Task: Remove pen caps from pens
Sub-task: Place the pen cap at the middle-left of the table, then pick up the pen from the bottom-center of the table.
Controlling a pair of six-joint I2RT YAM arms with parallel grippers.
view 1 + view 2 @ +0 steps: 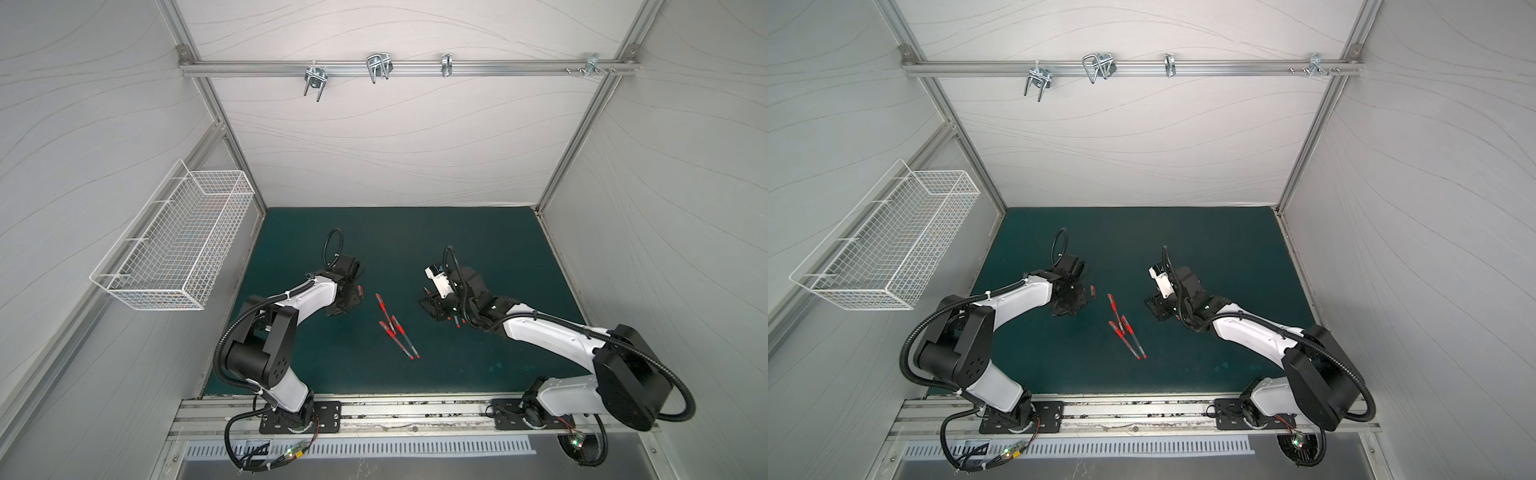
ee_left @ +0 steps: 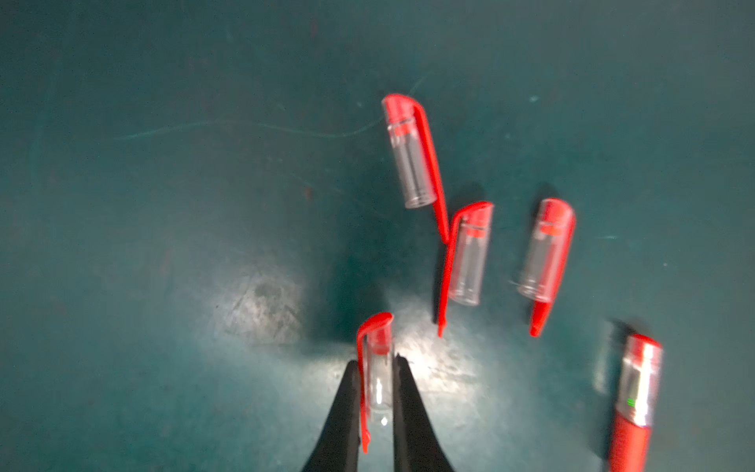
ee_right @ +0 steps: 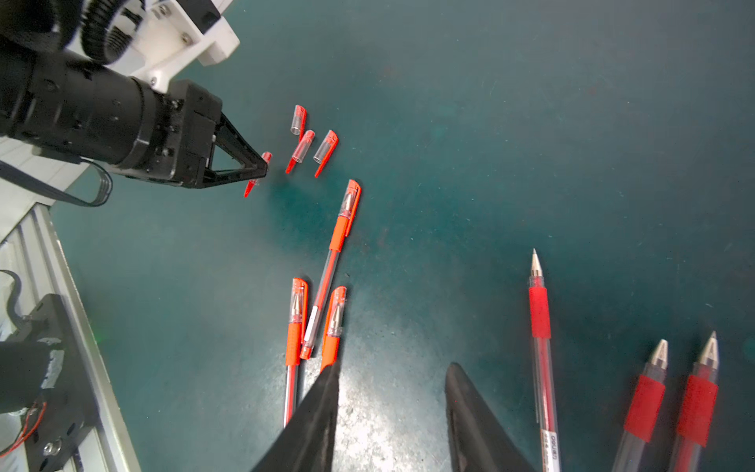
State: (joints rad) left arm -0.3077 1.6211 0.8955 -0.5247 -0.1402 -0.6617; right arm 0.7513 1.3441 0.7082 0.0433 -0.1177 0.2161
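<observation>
The left gripper (image 2: pixel 378 363) is clamped on 1 pen cap (image 2: pixel 378 367); 3 loose caps (image 2: pixel 465 253) lie just beyond its jaws. The right gripper (image 3: pixel 392 372) hangs with jaws apart, empty, 3 capped pens (image 3: pixel 327 265) beside 1 finger, 3 uncapped pens (image 3: pixel 539 327) beside the other.

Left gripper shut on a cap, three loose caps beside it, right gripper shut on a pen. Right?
Wrong on the right gripper: the right wrist view shows its jaws open and holding nothing. The left gripper is shut on a pen cap, three loose pen caps beside it.
</observation>
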